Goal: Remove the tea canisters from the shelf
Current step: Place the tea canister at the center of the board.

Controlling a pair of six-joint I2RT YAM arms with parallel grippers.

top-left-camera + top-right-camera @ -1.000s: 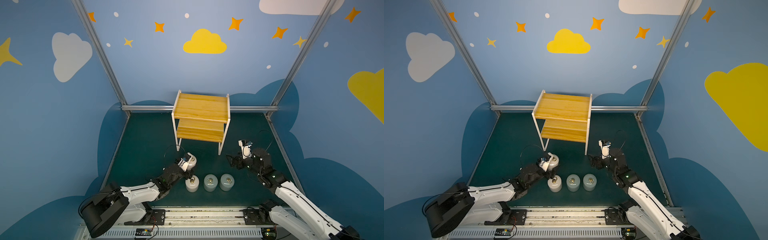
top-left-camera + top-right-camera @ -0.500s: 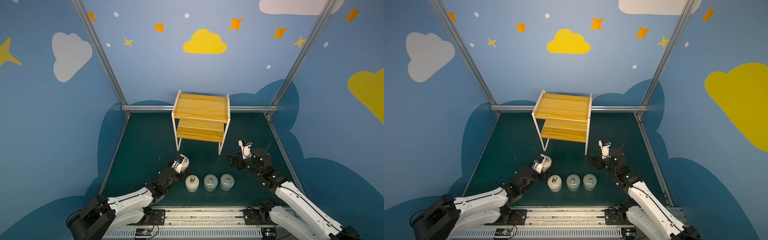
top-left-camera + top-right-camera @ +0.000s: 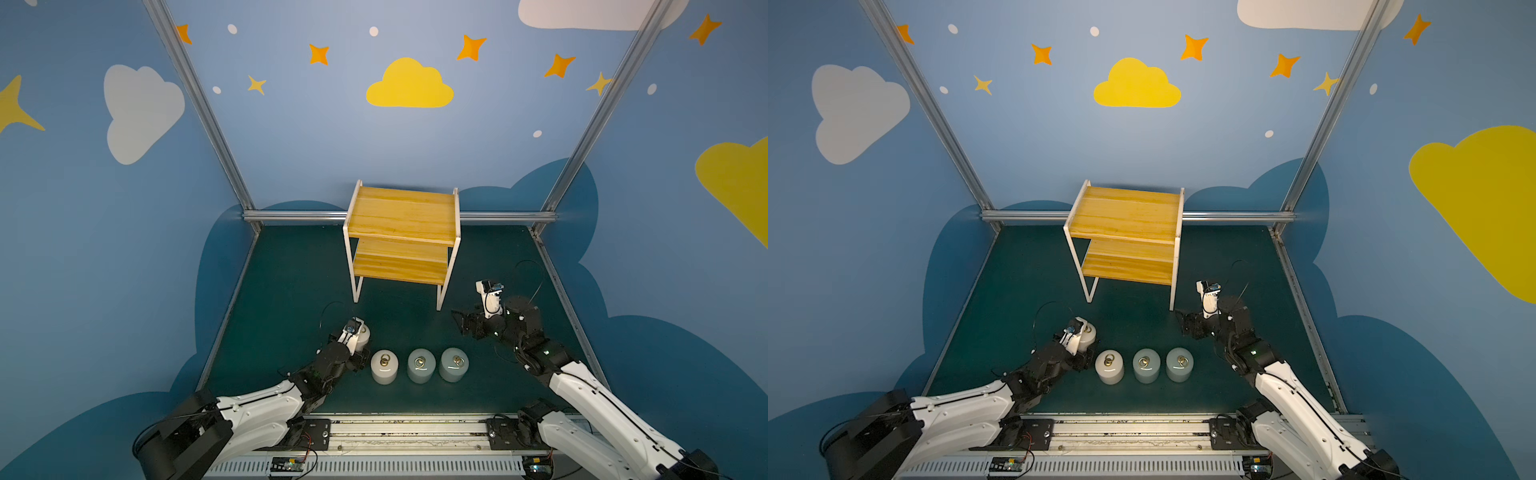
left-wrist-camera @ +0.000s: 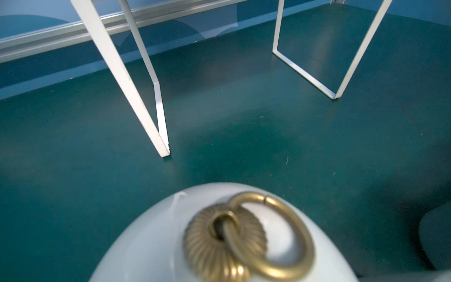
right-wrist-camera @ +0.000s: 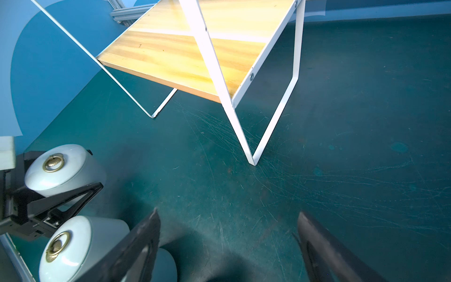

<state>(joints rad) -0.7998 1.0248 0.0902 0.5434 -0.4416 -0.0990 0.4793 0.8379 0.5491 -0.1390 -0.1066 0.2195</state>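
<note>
While left fingers (image 5: pixel 68 197) clasp fourth canister (image 5: pixel 61 168), three canisters (image 3: pixel 421 365) stand rowed; right fingers (image 5: pixel 139 244) released.

Shelf (image 3: pixel 402 216): two yellow slat tiers on white frame legs, upright at the tabletop's far edge, centre.

Off it, upright in a row near the front edge, close but apart, brass rings lying on lids:
- off-white canister (image 3: pixel 384 368)
- middle grey-blue canister (image 3: pixel 421 365)
- end grey-blue canister (image 3: pixel 454 365)

Fourth canister (image 3: pixel 363 333): off-white, just behind the off-white one, clamped in the left gripper (image 3: pixel 360 344).
</note>
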